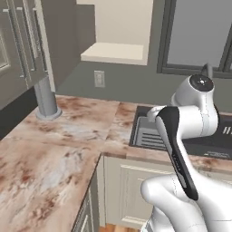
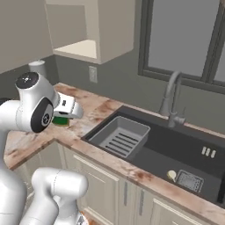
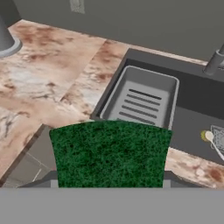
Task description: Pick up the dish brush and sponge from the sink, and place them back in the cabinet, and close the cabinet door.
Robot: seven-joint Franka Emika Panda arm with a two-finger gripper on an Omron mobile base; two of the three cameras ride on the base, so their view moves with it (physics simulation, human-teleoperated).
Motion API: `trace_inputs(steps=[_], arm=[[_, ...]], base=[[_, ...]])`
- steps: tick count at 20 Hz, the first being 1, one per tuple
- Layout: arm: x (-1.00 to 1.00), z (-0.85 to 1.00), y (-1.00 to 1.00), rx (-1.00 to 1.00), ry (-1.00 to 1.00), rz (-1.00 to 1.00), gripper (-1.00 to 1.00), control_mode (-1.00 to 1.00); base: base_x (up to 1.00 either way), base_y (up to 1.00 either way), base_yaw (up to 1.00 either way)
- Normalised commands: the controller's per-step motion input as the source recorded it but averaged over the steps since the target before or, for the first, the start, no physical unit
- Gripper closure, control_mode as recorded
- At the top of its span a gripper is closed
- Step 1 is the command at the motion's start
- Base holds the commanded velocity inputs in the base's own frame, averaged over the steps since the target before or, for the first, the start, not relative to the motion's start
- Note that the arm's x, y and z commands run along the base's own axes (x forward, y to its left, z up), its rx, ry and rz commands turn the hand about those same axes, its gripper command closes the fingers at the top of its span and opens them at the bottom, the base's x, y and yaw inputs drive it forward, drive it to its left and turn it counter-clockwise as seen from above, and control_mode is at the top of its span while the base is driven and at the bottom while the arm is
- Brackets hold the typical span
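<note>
Your pincer (image 2: pixel 66 115) is clamped on the sponge (image 3: pixel 109 153), held up over the bench (image 1: pixel 68 131) left of the sink (image 2: pixel 154 145) — clear to lift to the open cabinet (image 2: pixel 83 48). The dish brush (image 2: pixel 172 175) lies in the sink basin — next up, I'd guess.

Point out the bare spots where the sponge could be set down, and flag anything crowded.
The sponge sits gripped in the end effector. Free: the cabinet shelf, bare, and the wide counter between the grey cylinder and the sink. The drainer tray is bare too. Crowded: the sink's near right corner, where the dish brush lies beside the drain.
</note>
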Motion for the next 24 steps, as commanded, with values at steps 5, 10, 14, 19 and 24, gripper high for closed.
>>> trace_inputs(steps=[5,10,14,19,24], arm=[[0.00,0.00,0.00,0.00,0.00,0.00,1.00,1.00],[0.00,0.00,0.00,0.00,0.00,0.00,1.00,1.00],[0.00,0.00,0.00,0.00,0.00,0.00,1.00,1.00],[0.00,0.00,0.00,0.00,0.00,0.00,1.00,1.00],[0.00,0.00,0.00,0.00,0.00,0.00,1.00,1.00]], base=[[0.11,0.46,0.11],[0.23,0.29,0.12],[0.28,0.01,0.05],[0.36,0.00,0.03],[0.47,0.00,0.01]])
